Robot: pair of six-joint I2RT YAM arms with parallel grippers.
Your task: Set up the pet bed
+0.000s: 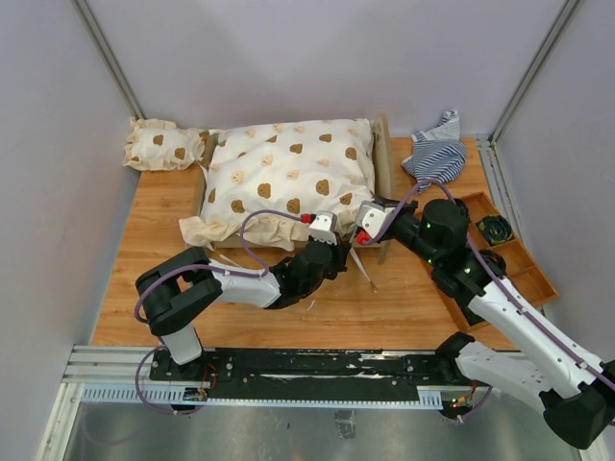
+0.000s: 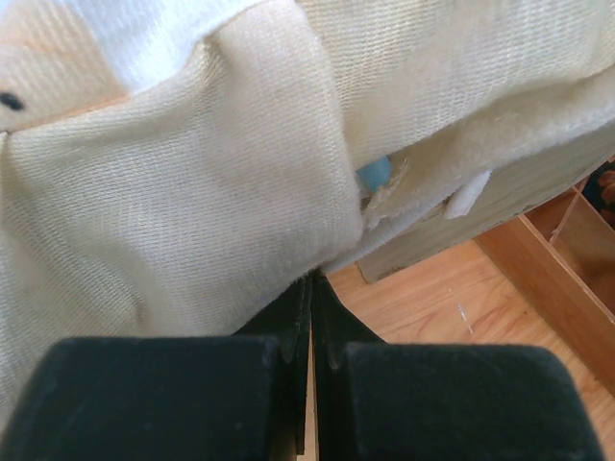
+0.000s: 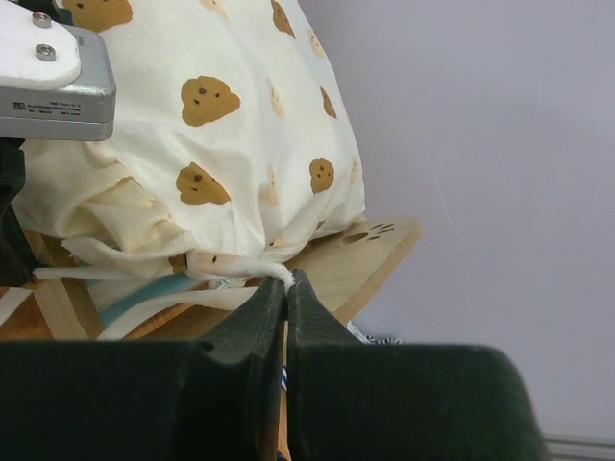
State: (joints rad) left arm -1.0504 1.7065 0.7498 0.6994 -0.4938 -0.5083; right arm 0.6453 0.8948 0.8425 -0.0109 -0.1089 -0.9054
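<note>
Top view: the light-wood pet bed [image 1: 383, 154] with rounded end boards is seen at 12 o'clock on the wooden table [image 1: 289, 318], filled by a large cream bear-print cushion [image 1: 288, 173].

Left wrist view: the left gripper [image 2: 309, 288] is pressed together, its tips against the cushion.

Right wrist view: the right gripper [image 3: 285, 283] is closed — a white cord [image 3: 240, 265] is met at its tips.

Wooden table [image 1: 289, 318] with pet bed [image 3: 356, 259], small bear-print cushion [image 1: 159, 146], striped cloth [image 1: 437, 154], compartmented tray [image 1: 519, 259]
</note>
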